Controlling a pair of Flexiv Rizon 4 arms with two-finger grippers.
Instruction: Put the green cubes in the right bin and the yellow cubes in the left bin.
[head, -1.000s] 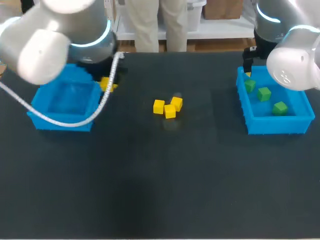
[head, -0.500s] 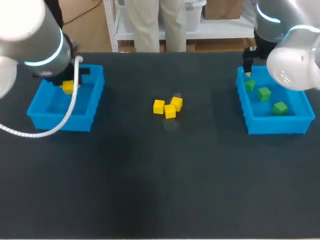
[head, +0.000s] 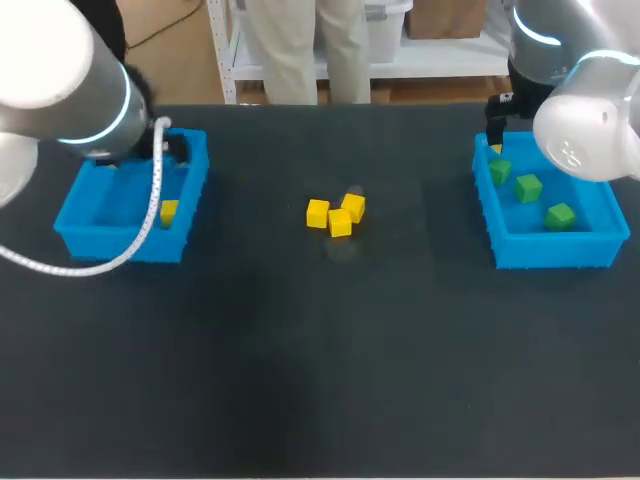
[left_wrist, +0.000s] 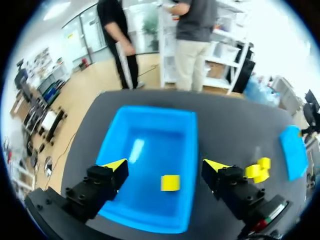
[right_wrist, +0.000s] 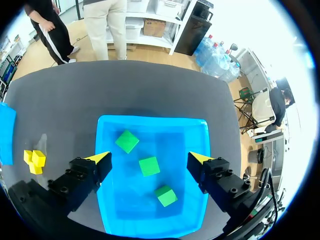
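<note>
Blue plastic is the material of the left bin (head: 125, 243), which is sitting at the left side of the dark surface (head: 320, 380). One yellow cube (left_wrist: 170, 182) is lying loose on its floor, near the wall facing the middle of the surface. The left tool (left_wrist: 165, 165) is hanging above this bin with its yellow-tipped fingers standing wide apart and gripping nothing (the cube is lying below and between them, untouched). Three more yellow cubes (head: 340, 223) are sitting in a tight cluster at the middle of the surface, well apart from both bins. The blue plastic right bin (head: 550, 247) is standing at the right side and holding three green cubes (right_wrist: 149, 166), each lying separate from the others. The right tool (right_wrist: 150, 157) is hovering over that bin, its fingers likewise spread wide and holding nothing.
</note>
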